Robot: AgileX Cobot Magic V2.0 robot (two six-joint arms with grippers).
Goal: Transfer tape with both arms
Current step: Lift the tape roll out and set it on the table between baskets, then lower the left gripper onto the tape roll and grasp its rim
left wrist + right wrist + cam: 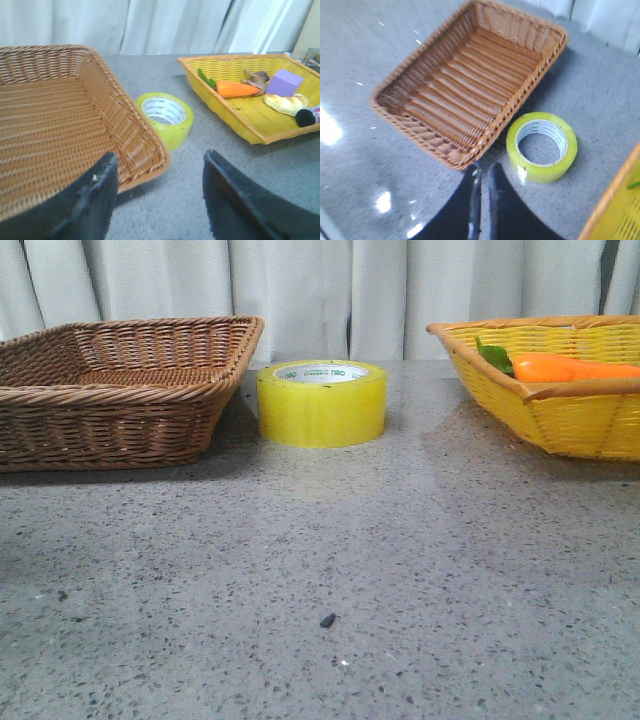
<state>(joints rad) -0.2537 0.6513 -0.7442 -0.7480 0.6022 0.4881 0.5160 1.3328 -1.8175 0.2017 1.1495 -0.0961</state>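
Note:
The yellow tape roll (321,402) lies flat on the grey table between the two baskets, white core up. It also shows in the left wrist view (165,118) and the right wrist view (542,146). My left gripper (160,170) is open and empty, above the table near the brown basket's corner, short of the tape. My right gripper (484,172) is shut and empty, held above the table beside the tape and the brown basket's corner. Neither gripper shows in the front view.
An empty brown wicker basket (110,390) stands at the left, close against the tape. A yellow basket (560,400) at the right holds an orange carrot (575,368), a purple block (283,82), a bread-like piece (285,102) and other small items. Curtains hang behind.

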